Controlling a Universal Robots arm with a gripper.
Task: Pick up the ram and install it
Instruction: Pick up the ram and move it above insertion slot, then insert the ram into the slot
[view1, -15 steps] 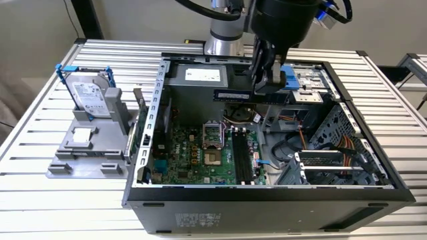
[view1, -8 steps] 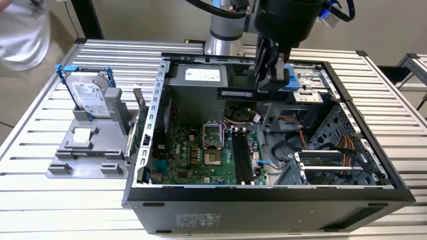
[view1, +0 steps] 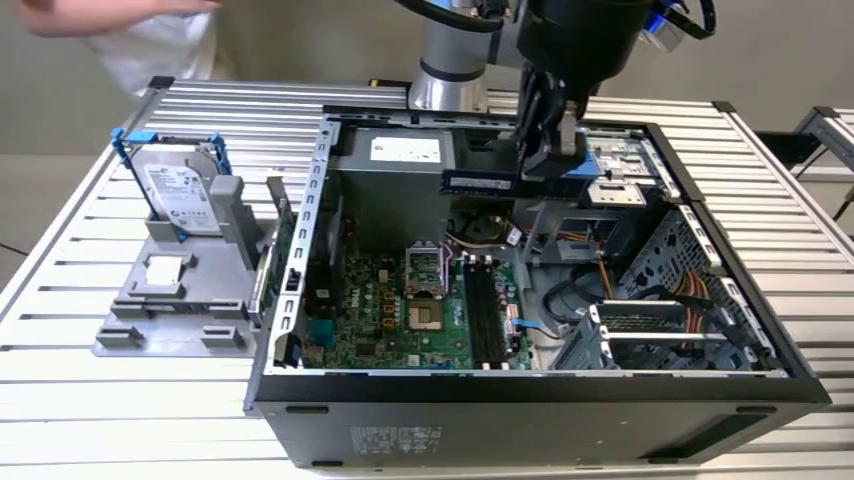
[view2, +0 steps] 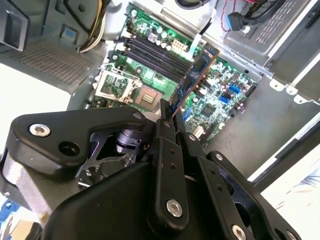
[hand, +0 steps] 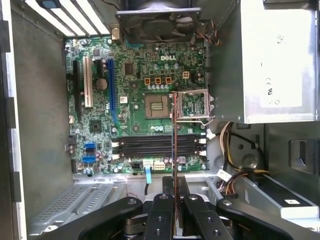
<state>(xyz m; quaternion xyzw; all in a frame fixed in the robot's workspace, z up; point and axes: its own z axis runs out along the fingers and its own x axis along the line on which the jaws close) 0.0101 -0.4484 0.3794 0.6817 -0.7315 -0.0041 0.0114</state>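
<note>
The exterior view looks steeply down on the open computer case (view1: 534, 395) from well back, with the arm (view1: 449, 70) entering at twelve o'clock. Both wrist views sit close behind the gripper (hand: 174, 186), facing down along it. All three views share the motherboard (view1: 387, 330) and the gripped ram (view1: 478, 183).

Open PC case (view1: 534, 430) lies on its side on slatted metal bench (view1: 80, 250). Inside: green mobo (hand: 130, 90) w/ CPU socket (hand: 156, 106), long black slots (hand: 150, 146), fan (hand: 157, 22) & grey PSU (hand: 277, 65). At the exterior view's left, hard drive (view1: 180, 195) in blue frame stands upright on grey stand (view1: 167, 300), just beside case.
</note>
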